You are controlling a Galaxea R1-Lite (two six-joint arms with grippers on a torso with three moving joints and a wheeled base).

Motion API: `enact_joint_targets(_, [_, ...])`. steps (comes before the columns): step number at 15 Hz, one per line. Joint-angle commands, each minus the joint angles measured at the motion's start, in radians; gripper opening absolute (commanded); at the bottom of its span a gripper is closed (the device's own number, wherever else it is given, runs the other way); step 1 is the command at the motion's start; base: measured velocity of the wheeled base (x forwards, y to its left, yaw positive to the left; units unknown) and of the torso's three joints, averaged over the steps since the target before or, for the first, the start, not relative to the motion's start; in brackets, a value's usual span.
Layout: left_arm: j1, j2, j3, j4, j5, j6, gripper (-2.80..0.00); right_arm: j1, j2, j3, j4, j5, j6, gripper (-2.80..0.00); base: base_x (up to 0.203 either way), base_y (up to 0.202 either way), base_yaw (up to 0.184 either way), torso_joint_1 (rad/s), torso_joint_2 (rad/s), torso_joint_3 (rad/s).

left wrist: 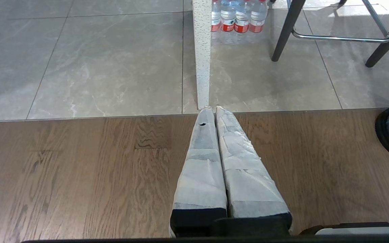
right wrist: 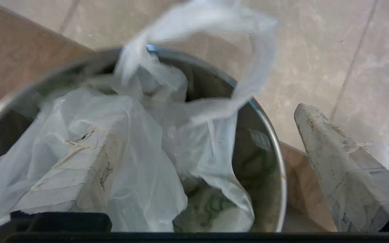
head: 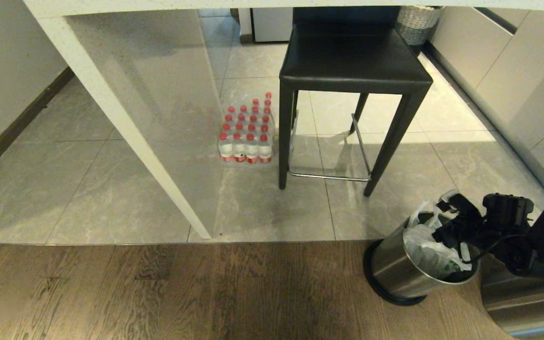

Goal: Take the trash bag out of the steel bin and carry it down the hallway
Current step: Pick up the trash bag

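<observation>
The steel bin [head: 397,269] stands on the wood floor at the lower right, close to the tile edge. The trash bag [head: 423,248], thin white plastic with green print, sits inside it, its top bunched above the rim. My right gripper [head: 444,219] hangs over the bin's mouth and is open. In the right wrist view one finger [right wrist: 79,162] is in front of the bag's [right wrist: 154,141] plastic, over the bin's mouth, and the other finger [right wrist: 343,162] is outside the rim. A loop handle [right wrist: 258,50] stands up free. My left gripper [left wrist: 213,109] is shut over the wood floor, holding nothing.
A black stool [head: 352,66] stands on the tiles behind the bin. A pack of water bottles [head: 248,137] sits beside a white counter leg [head: 135,123]. A woven basket [head: 418,21] is far back. Cabinets [head: 527,80] line the right side.
</observation>
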Motion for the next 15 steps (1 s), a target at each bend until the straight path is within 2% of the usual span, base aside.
enact_joint_targets(1, [0.000, 0.000, 0.000, 0.000, 0.000, 0.000, -2.80, -0.001, 0.010, -0.023, -0.005, 0.044, 0.021, 0.00, 0.000, 0.000, 0.000, 0.000, 0.00, 0.000])
enact_joint_targets(5, [0.000, 0.000, 0.000, 0.000, 0.000, 0.000, -2.80, 0.000, 0.019, -0.036, 0.000, 0.069, 0.107, 0.00, 0.000, 0.000, 0.000, 0.000, 0.00, 0.000])
enact_joint_targets(10, [0.000, 0.000, 0.000, 0.000, 0.000, 0.000, -2.80, -0.001, 0.043, -0.068, 0.015, 0.087, 0.143, 0.00, 0.000, 0.000, 0.000, 0.000, 0.00, 0.000])
enact_joint_targets(11, [0.000, 0.000, 0.000, 0.000, 0.000, 0.000, -2.80, 0.000, 0.043, -0.069, 0.015, 0.112, 0.158, -2.68, 0.000, 0.000, 0.000, 0.000, 0.00, 0.000])
enact_joint_targets(12, [0.000, 0.000, 0.000, 0.000, 0.000, 0.000, -2.80, 0.000, 0.043, -0.072, 0.015, 0.123, 0.162, -2.80, 0.000, 0.000, 0.000, 0.000, 0.00, 0.000])
enact_joint_targets(15, [0.000, 0.000, 0.000, 0.000, 0.000, 0.000, -2.80, 0.000, 0.043, -0.072, 0.015, 0.126, 0.160, -2.80, 0.000, 0.000, 0.000, 0.000, 0.00, 0.000])
